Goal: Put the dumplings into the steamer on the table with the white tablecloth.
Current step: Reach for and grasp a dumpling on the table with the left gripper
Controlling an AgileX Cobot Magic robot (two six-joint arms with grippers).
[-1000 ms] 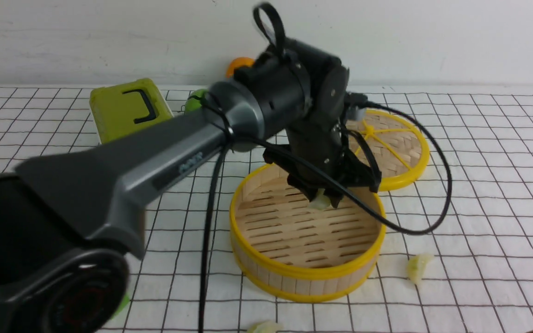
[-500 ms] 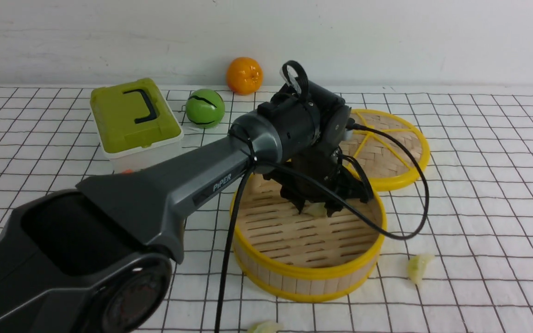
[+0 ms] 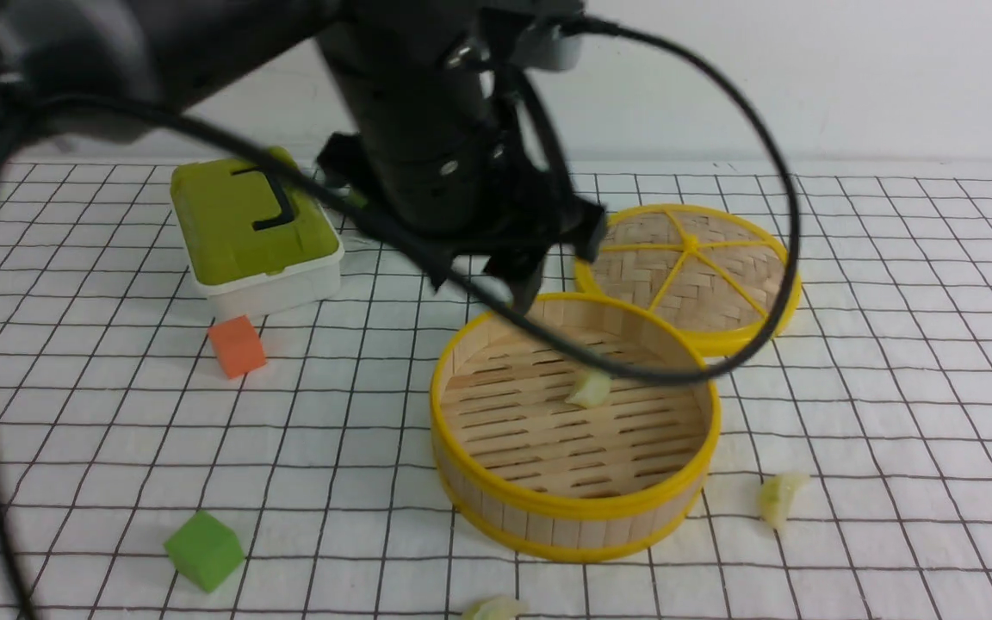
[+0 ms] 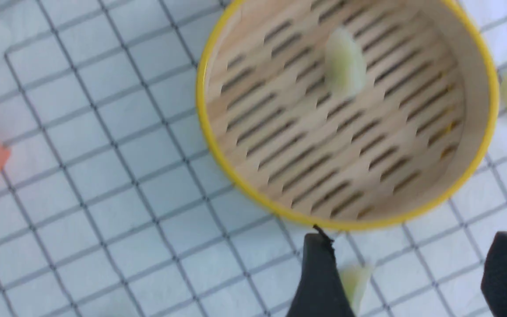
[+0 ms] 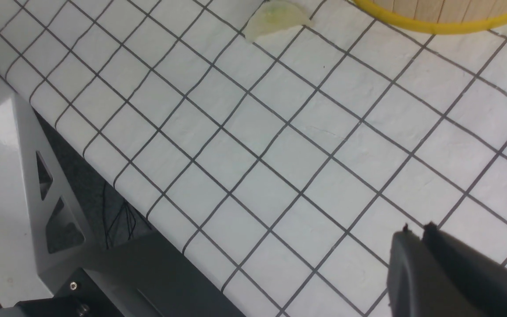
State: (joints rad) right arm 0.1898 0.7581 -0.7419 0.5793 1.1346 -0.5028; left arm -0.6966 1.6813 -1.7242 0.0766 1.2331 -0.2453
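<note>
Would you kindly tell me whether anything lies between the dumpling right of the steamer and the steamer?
Nothing visible does. The dumpling lies on bare tablecloth beside the steamer, whose top is open; the lid rests flat behind it. Only the steamer's own wall needs clearing.

Dumplings (image 3: pixel 588 389): three. The first lies inside the steamer (image 3: pixel 569 508), the second dumpling (image 3: pixel 778 499) lies on the bench (image 3: pixel 892 387) at the lower right of the frame, and the third dumpling (image 3: pixel 492 609) is cut by the bottom edge. Steamer: one. Flat woven lid (image 3: pixel 690 275) with yellow spokes: one, upper right of centre. Coloured cubes: two, namely one orange cube (image 3: pixel 238 346) at centre left and one green cube (image 3: pixel 203 551) at lower left. Green-lidded box (image 3: pixel 251 228): one, upper left.
</note>
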